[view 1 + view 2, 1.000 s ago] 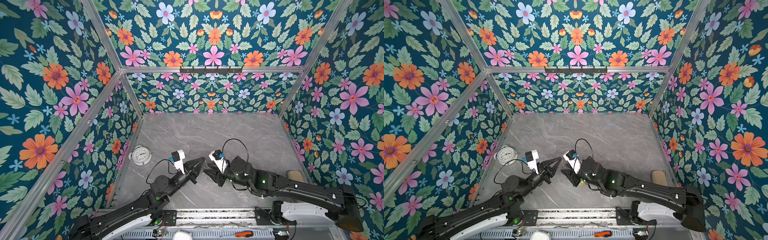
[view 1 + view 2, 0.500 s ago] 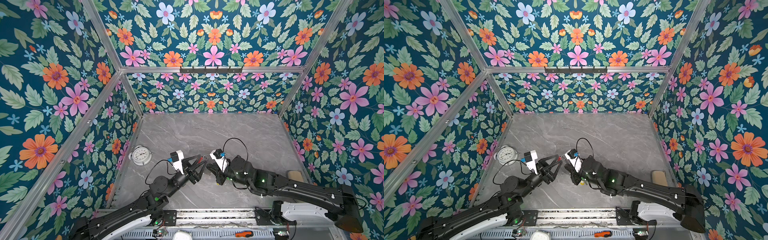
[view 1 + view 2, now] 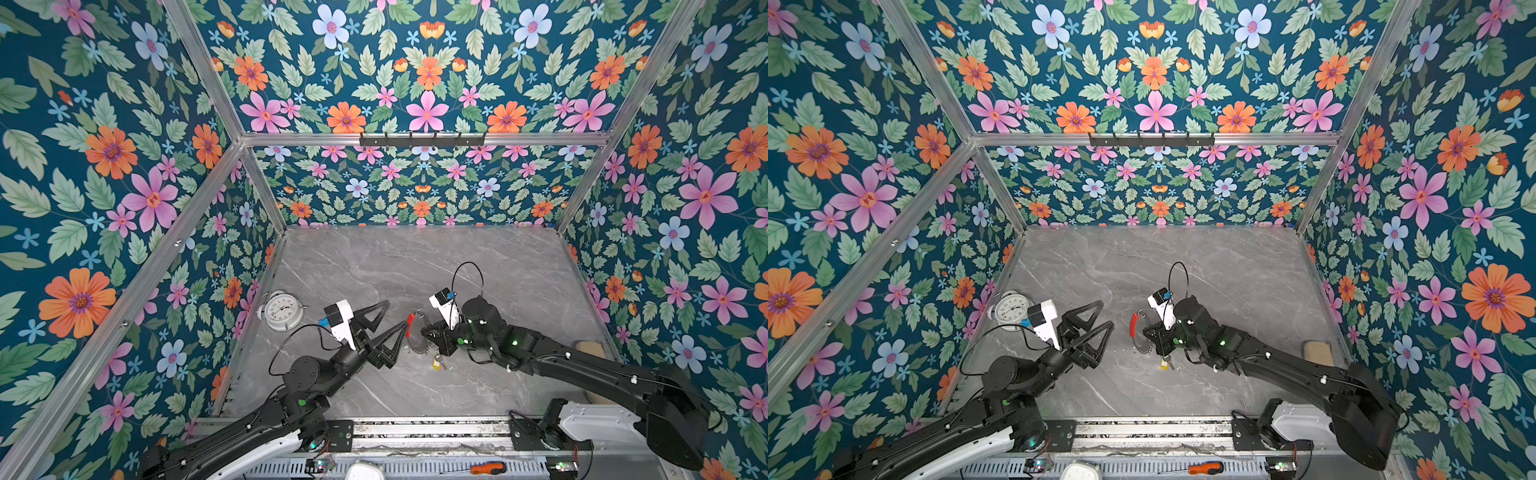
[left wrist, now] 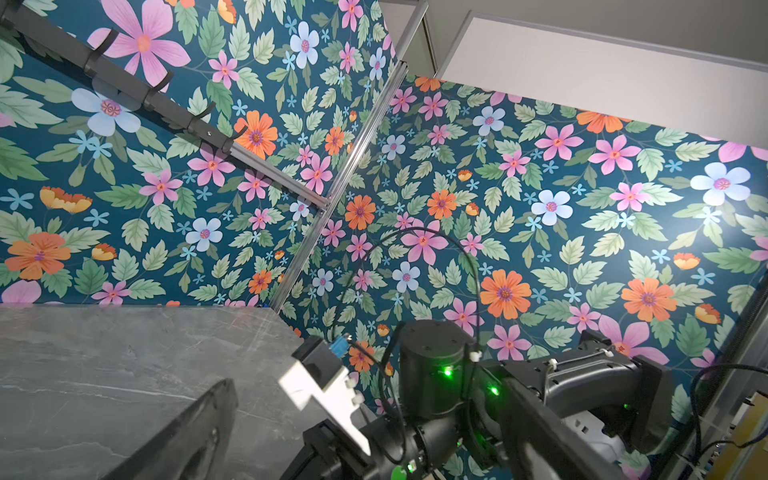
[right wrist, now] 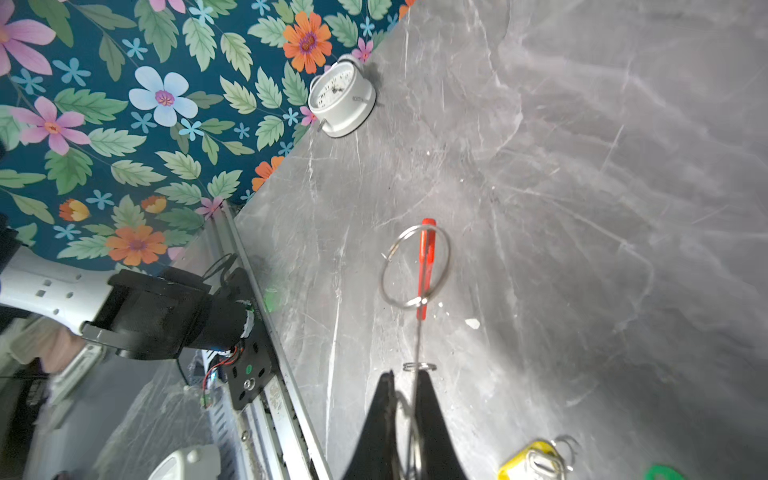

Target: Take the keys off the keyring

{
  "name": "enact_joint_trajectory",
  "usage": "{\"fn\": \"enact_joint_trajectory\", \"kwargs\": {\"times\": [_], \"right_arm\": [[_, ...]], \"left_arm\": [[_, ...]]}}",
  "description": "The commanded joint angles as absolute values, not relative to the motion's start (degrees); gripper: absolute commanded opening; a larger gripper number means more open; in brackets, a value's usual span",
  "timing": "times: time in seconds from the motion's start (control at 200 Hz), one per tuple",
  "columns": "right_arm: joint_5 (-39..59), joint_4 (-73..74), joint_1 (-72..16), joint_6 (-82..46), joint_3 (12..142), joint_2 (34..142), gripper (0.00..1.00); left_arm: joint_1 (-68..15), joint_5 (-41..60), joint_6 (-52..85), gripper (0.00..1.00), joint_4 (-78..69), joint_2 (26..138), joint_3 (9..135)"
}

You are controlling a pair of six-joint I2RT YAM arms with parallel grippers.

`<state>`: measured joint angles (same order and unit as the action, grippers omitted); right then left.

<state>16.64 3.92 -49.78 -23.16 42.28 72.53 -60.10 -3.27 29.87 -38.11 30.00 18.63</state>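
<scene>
The keyring (image 3: 415,347) (image 3: 1142,345) is a dark loop with a red section (image 5: 427,257). It stands on edge, with a silver split ring (image 5: 390,286) hanging at the red part. My right gripper (image 3: 428,332) (image 3: 1152,332) (image 5: 406,376) is shut on the loop's thin rim. My left gripper (image 3: 397,314) (image 3: 1106,313) is open just left of the red section, holding nothing. In the left wrist view both of its fingers (image 4: 187,436) show. A yellow-headed key (image 3: 436,362) (image 5: 532,459) lies on the table under the right gripper, beside a green key head (image 5: 660,473). I cannot tell whether they hang from the loop.
A white alarm clock (image 3: 282,311) (image 3: 1011,309) (image 5: 343,97) stands by the left wall. A beige block (image 3: 588,347) lies at the right wall. An orange-handled screwdriver (image 3: 482,468) rests on the front rail. Floral walls enclose the grey table (image 3: 415,257).
My left gripper has gone from shut to wide open and drawn back a little to the left. My right gripper has closed fully on the keyring.
</scene>
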Motion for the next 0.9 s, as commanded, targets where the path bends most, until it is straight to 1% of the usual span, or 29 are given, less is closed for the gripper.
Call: {"fn": "enact_joint_trajectory", "kwargs": {"times": [0.0, 0.195, 0.39, 0.48, 0.645, 0.69, 0.735, 0.85, 0.895], "right_arm": [[24.7, 7.2, -49.4, -25.2, 43.3, 76.5, 0.00], [31.2, 9.2, -47.3, -26.3, 46.1, 85.7, 0.00], [30.7, 7.5, -46.2, -26.5, 50.2, 94.3, 0.00], [28.7, 5.7, -46.1, -26.4, 52.0, 98.5, 0.00], [23.2, 1.1, -46.1, -25.8, 55.1, 102.2, 0.10], [21.9, 0.1, -46.1, -25.7, 55.6, 102.7, 0.15], [20.8, -0.6, -46.1, -25.6, 55.9, 102.8, 0.21], [17.9, -1.0, -46.1, -25.7, 55.6, 102.1, 0.46], [16.9, -1.1, -46.1, -25.7, 55.5, 101.5, 0.52]], "left_arm": [[-60.2, -2.2, 29.9, 1.00, -39.0, 30.7, 18.6], [-60.1, -1.4, 30.3, 1.00, -39.7, 30.6, 18.3], [-60.2, -0.7, 30.9, 1.00, -39.9, 30.6, 17.8], [-60.1, -0.6, 31.5, 1.00, -40.3, 30.3, 17.3], [-60.1, -0.4, 31.8, 1.00, -40.0, 30.2, 16.8], [-60.2, -0.4, 31.8, 1.00, -40.1, 30.1, 16.8], [-60.1, -0.5, 31.8, 1.00, -40.0, 30.1, 16.8], [-60.1, -0.6, 31.9, 1.00, -39.9, 30.1, 16.7], [-60.2, -0.5, 31.9, 1.00, -39.7, 30.1, 16.7]]}}
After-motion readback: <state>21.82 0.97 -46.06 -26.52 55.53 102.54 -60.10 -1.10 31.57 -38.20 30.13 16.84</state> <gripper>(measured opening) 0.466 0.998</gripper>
